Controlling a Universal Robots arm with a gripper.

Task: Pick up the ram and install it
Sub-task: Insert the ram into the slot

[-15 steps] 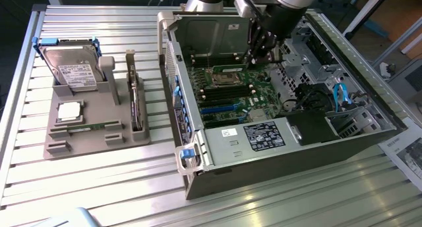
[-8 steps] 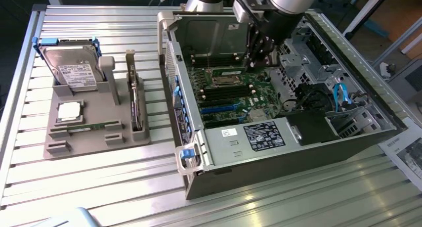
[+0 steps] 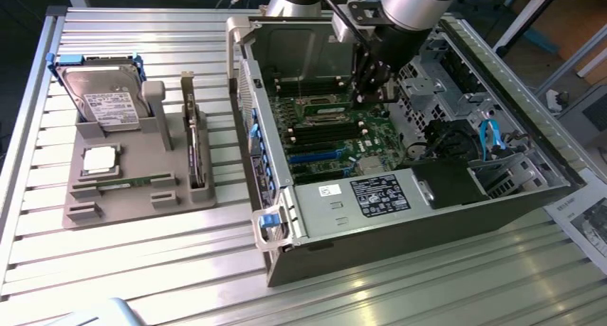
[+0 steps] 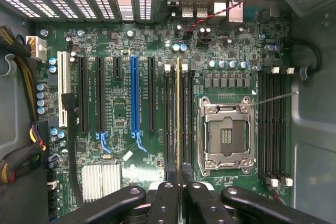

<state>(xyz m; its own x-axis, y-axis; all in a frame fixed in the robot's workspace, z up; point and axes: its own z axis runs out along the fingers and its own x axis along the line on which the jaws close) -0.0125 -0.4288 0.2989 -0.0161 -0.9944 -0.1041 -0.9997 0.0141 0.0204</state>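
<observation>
We see the gripper (image 4: 179,186) inside an open PC case (image 3: 399,226), clamped on the ram (image 4: 179,114).
Its fingers (image 4: 164,203) are closed tight on the thin stick, which we view edge-on, running lengthwise over the black memory slots (image 4: 169,119) just beside the CPU socket (image 4: 227,135) on the motherboard (image 4: 121,108). We cannot tell whether it touches a slot. In the exterior view the arm reaches down into the case; a grey tray (image 3: 142,159) with a hard drive (image 3: 106,102) sits to the exterior view's left.

- Motherboard (image 4: 131,40): dark green, w/ black slots (image 4: 83,95), one blue slot (image 4: 134,98).
- Ram (image 4: 179,108): green-gold edge.
- Gripper (image 4: 181,184): black.
- Tray (image 3: 124,205), 9 o'clock of case (image 3: 379,241) in ext. view: grey.
- Table (image 3: 142,269): silver, ribbed.
</observation>
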